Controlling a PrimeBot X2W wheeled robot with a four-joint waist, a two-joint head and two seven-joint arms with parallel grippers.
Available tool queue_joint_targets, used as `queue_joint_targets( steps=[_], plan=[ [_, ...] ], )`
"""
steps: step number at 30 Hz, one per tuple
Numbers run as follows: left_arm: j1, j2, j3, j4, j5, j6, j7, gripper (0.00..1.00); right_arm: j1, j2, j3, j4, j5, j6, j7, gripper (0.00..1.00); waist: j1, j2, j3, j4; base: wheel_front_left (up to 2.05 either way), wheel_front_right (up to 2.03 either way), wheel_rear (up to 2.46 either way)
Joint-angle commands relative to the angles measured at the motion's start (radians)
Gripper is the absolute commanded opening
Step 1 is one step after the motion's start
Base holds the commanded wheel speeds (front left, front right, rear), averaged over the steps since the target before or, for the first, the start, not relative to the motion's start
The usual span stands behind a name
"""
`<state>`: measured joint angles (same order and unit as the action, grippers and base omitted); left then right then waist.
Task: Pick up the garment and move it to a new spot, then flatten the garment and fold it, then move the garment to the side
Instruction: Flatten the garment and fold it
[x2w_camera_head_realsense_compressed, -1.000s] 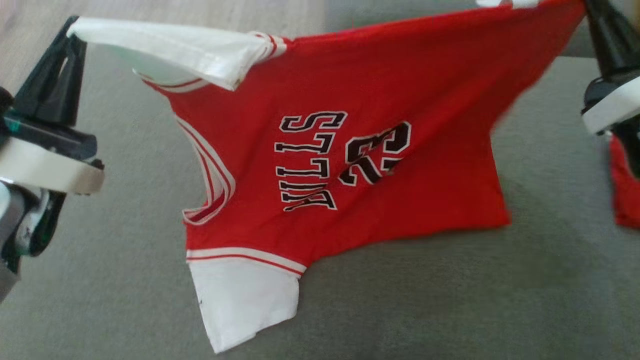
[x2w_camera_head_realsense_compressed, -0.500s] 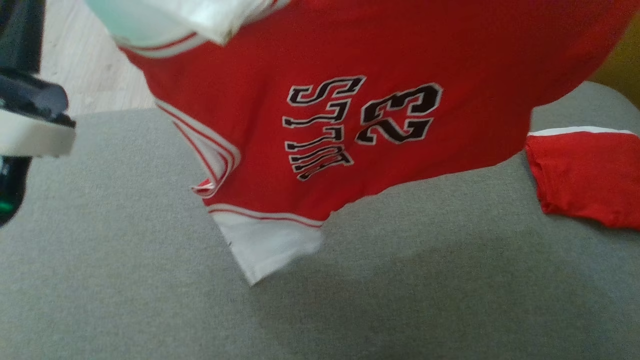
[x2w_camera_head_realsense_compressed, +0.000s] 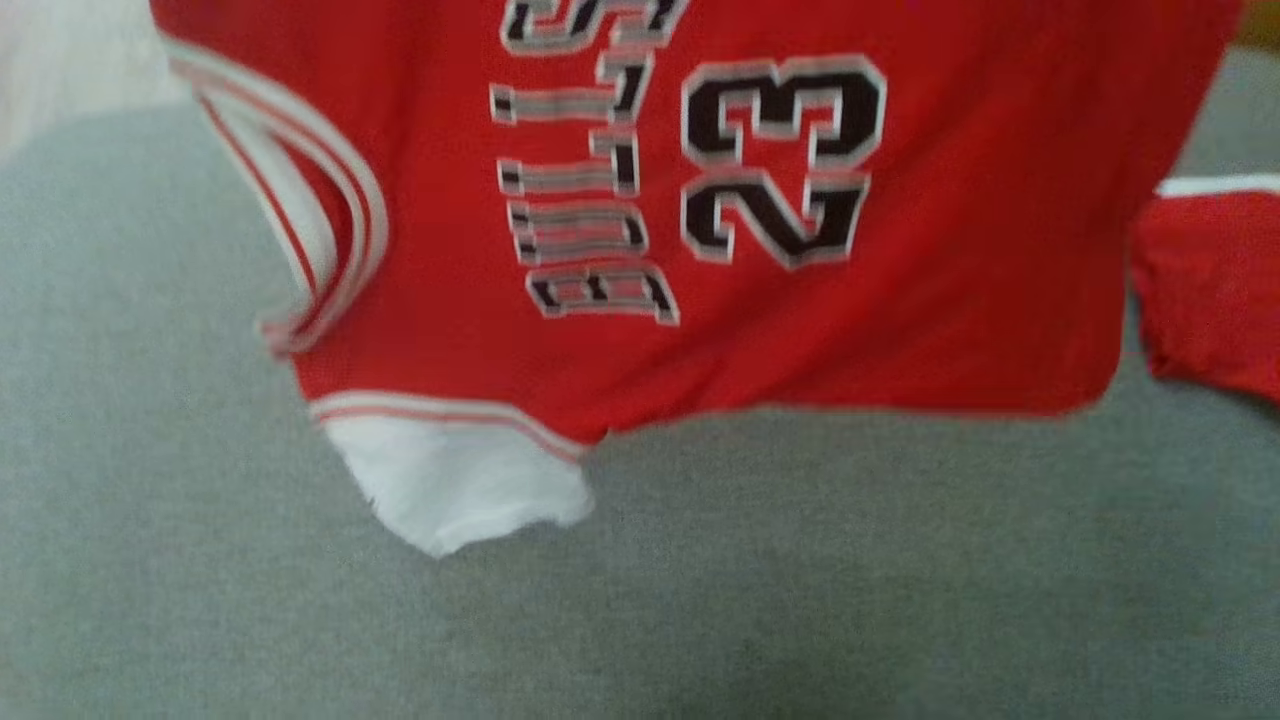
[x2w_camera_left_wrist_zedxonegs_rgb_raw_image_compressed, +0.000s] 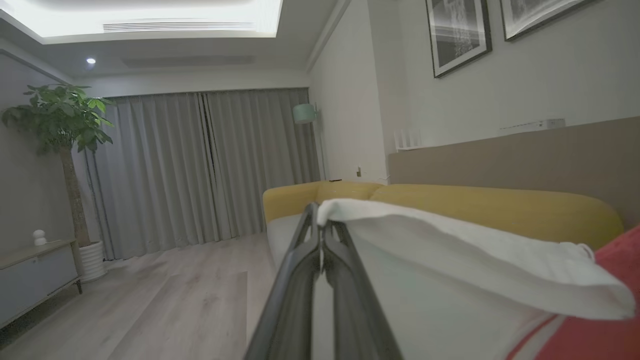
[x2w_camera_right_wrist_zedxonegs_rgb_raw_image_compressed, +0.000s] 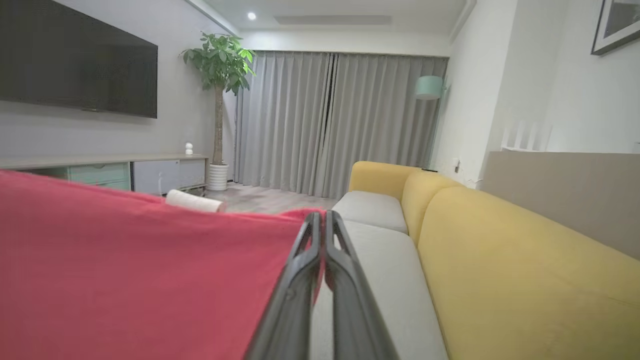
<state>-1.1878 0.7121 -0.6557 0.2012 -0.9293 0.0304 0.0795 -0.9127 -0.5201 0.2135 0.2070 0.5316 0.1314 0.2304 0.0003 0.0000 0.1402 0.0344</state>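
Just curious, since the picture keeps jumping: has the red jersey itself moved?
Yes. The camera shifted too, but the red jersey has risen: both grippers now hold it higher above the sofa.

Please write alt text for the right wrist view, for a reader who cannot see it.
The right gripper is shut on the edge of a red garment that spreads to the left. A yellow sofa with grey seats runs along the right, with grey curtains behind.
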Motion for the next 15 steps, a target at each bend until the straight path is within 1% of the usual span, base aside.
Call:
queue_joint_targets(
  steps=[1,4,5,10,12,15],
  plan=[
    [-0.132,0.006,0.040,0.079,0.033,-0.026,-0.014,0.00,-0.103,0.031,0.021,0.042,-0.021,-0.001,-0.039,0.00,-0.0003,0.0000,0.141,0.012,0.00,0.00,0.00],
    [-0.250,-0.041,0.031,0.207,0.089,-0.060,-0.073,0.00,-0.214,0.074,0.035,0.145,-0.041,-0.001,-0.118,0.00,-0.0003,0.0000,0.199,0.014,0.00,0.00,0.00],
    [-0.250,-0.041,0.031,0.207,0.089,-0.060,-0.073,0.00,-0.214,0.074,0.035,0.145,-0.041,-0.001,-0.118,0.00,-0.0003,0.0000,0.199,0.014,0.00,0.00,0.00],
    [-0.387,-0.111,0.027,0.354,0.151,-0.093,-0.196,0.00,-0.355,0.109,0.056,0.294,-0.077,-0.001,-0.265,0.00,-0.0003,0.0000,0.257,0.025,0.00,0.00,0.00],
    [-0.403,-0.138,0.021,0.397,0.149,-0.114,-0.232,0.00,-0.386,0.110,0.068,0.344,-0.087,-0.001,-0.306,0.00,-0.0003,0.0000,0.271,0.036,0.00,0.00,0.00],
    [-0.382,-0.168,0.010,0.444,0.129,-0.138,-0.270,0.00,-0.394,0.100,0.098,0.411,-0.094,-0.001,-0.347,0.00,-0.0003,0.0000,0.281,0.059,0.00,0.00,0.00]
  ],
)
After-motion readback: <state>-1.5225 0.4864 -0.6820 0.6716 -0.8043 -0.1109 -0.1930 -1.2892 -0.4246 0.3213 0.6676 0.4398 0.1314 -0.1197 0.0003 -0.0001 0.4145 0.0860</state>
